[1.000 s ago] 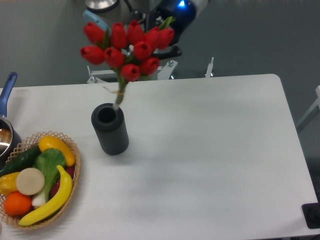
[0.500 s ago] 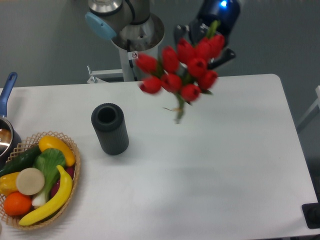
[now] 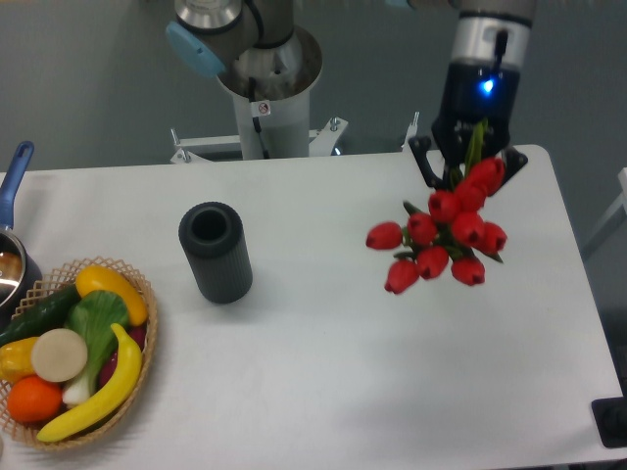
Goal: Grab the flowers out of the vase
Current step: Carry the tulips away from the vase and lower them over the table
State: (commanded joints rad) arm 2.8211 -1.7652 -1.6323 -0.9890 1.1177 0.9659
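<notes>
The flowers (image 3: 441,235), a bunch of red tulip buds with green leaves, hang in the air over the right part of the white table (image 3: 323,343). My gripper (image 3: 468,162) is shut on their upper end, and its body shows a blue light. The buds point down and to the left. The vase (image 3: 216,252), a dark ribbed cylinder, stands upright at the left middle of the table. Its round mouth holds nothing, and it is well apart from the flowers.
A wicker basket (image 3: 137,343) of fruit and vegetables sits at the front left corner. A pot with a blue handle (image 3: 14,176) is at the left edge. The arm's base (image 3: 265,78) rises behind the table's far edge.
The flowers have come out of the vase and travelled right across the table in my gripper, tipping so the buds now point downward. The vase has stayed put.
</notes>
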